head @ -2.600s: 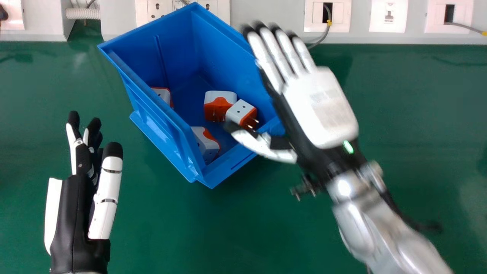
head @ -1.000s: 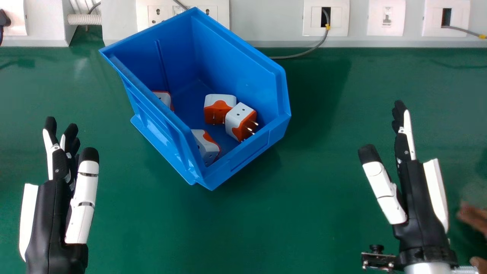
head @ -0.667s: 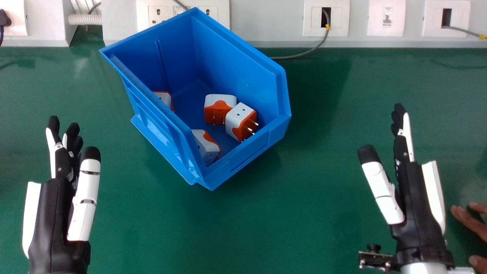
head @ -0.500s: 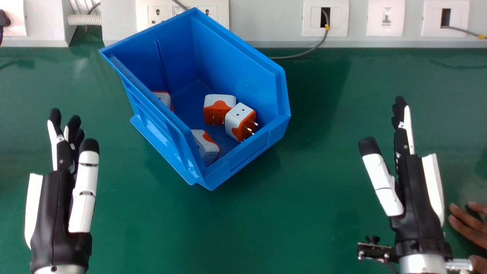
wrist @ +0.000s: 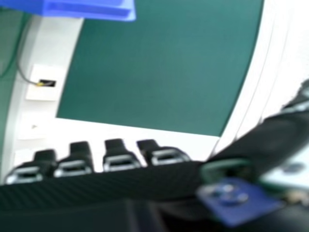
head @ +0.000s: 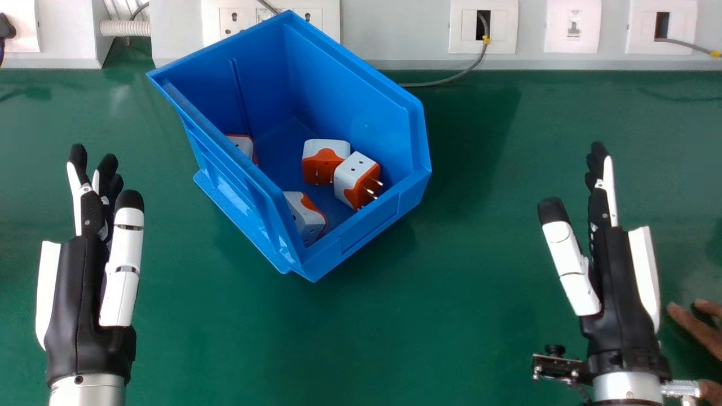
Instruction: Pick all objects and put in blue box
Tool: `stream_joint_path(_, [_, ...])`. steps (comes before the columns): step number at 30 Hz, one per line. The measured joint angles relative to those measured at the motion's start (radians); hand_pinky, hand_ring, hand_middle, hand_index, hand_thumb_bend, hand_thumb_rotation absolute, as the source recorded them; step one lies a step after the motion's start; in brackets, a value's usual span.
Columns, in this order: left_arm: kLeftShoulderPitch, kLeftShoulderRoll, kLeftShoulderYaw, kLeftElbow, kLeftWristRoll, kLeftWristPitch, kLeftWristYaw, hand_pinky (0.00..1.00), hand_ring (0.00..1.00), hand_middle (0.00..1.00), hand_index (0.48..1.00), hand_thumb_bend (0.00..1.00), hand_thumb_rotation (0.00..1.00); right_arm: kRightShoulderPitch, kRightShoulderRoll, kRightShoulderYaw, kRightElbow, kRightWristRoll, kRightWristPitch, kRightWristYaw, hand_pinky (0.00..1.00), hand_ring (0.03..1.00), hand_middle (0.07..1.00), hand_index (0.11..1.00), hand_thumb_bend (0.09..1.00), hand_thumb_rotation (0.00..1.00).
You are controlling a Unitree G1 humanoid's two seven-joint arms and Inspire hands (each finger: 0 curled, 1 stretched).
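Flanking a blue box (head: 369, 223) with four plug adapters (head: 352, 173) inside, near the far edge of the table (head: 451, 316), my left hand (head: 76, 293) and right hand (head: 617, 293) show straight, released fingers (head: 610, 189).

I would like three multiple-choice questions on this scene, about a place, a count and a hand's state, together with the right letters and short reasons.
1. Where are the adapters?
A) Behind the box
B) In the right hand
C) Inside the box

2. How many adapters show?
A) Two
B) Four
C) Seven

3. How is the left hand?
A) Open, holding nothing
B) Clenched in a fist
C) Closed round an adapter

Right letters:
1. C: the box's walls stand around them.
2. B: two lie close together, two more are partly hidden by the left wall.
3. A: its fingers stretch forward over the table, with nothing in them.
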Motion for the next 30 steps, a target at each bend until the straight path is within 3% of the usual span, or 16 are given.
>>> stream_joint_path(12, [0.0,-0.004,-0.001,0.009,0.0,-0.025,0.0,1.0,1.0,0.99,0.994,0.23,0.88,0.0,0.001,-0.019,0.004,-0.002,-0.016,-0.003,0.98,1.0,1.0,1.0,0.418,1.0])
stream_joint_path(20, [0.014,-0.006,-0.002,0.008,0.001,-0.017,0.006,1.0,1.0,0.99,0.988,0.23,0.88,0.0,0.001,-0.026,0.004,-0.002,-0.017,-0.003,0.99,1.0,1.0,1.0,0.421,1.0])
stream_joint_path(24, [0.021,-0.006,-0.003,0.007,0.001,-0.017,0.001,1.0,1.0,0.99,0.998,0.22,0.87,0.0,0.001,-0.028,0.004,-0.002,-0.017,-0.003,0.98,1.0,1.0,1.0,0.436,1.0])
stream_joint_path(30, [0.024,-0.008,-0.006,0.005,0.004,-0.017,0.004,1.0,1.0,0.99,1.0,0.26,0.89,0.004,0.001,-0.03,0.004,-0.003,-0.018,-0.002,0.98,1.0,1.0,1.0,0.441,1.0])
